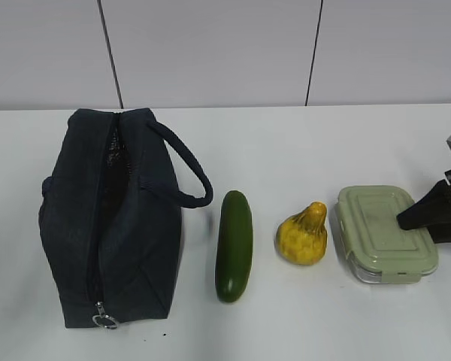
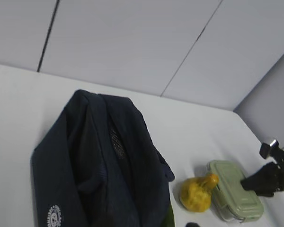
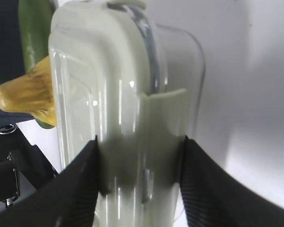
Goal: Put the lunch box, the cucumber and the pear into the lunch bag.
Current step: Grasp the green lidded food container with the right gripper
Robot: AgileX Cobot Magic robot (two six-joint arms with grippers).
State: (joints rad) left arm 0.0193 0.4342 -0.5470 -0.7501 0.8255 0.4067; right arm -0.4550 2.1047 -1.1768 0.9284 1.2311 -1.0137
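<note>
The lunch bag (image 1: 109, 218) lies at the left with its top zipper open and its ring pull (image 1: 104, 321) at the near end. To its right lie the cucumber (image 1: 234, 244), then the pear (image 1: 303, 235), then the lunch box (image 1: 379, 229). My right gripper (image 1: 410, 219) reaches in from the right edge onto the box's right end. In the right wrist view its black fingers (image 3: 80, 179) press both sides of the lunch box (image 3: 118, 85), so the gripper (image 3: 139, 142) is shut on it. The left wrist view looks down on the bag (image 2: 99, 161) and pear (image 2: 197, 194). My left gripper's dark fingertips just show at the bottom edge of that view.
The bag's looped strap handle (image 1: 192, 173) arches toward the cucumber. A pale wall with dark seams stands behind the white table (image 1: 301, 143). The pear's neck (image 3: 19, 94) lies close beside the lunch box.
</note>
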